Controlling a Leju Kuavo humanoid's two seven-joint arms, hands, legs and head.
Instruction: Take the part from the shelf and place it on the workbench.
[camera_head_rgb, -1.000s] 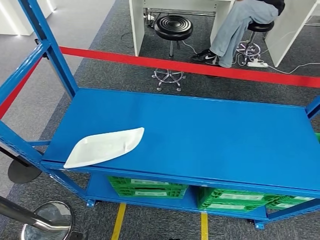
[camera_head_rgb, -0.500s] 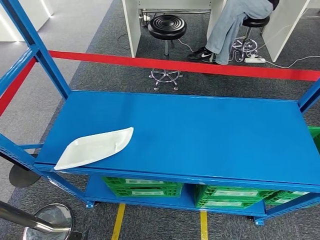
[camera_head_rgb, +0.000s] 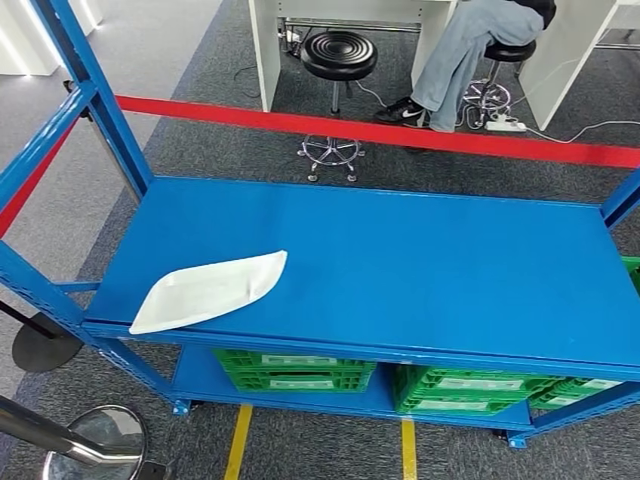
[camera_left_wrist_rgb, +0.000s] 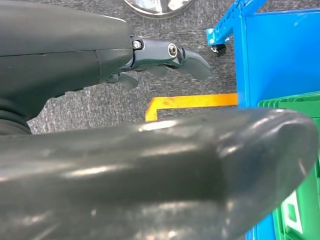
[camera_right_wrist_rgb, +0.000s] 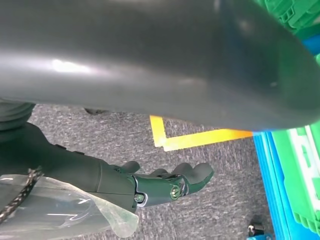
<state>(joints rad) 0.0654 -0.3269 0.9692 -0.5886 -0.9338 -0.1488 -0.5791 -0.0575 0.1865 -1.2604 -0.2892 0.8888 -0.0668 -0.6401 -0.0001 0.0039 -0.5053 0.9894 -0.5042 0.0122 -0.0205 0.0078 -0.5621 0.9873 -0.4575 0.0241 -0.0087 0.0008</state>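
Approach step: the white part (camera_head_rgb: 209, 291) lies at lower left of the frame, on the blue shelf (camera_head_rgb: 423, 270) near its front edge. My left robot hand (camera_left_wrist_rgb: 166, 52) and right robot hand (camera_right_wrist_rgb: 170, 185) hang released over the floor, grasping nothing; next I must raise one to the part.

Beyond the rack we see a red barrier tape (camera_head_rgb: 392, 133) stretched across grey carpet. Behind it stands a black round stool (camera_head_rgb: 339, 57), and a seated person's legs (camera_head_rgb: 460, 60) in jeans beside a white desk (camera_head_rgb: 264, 50). Green crates (camera_head_rgb: 296, 370) sit low down, near yellow floor lines (camera_head_rgb: 238, 440).
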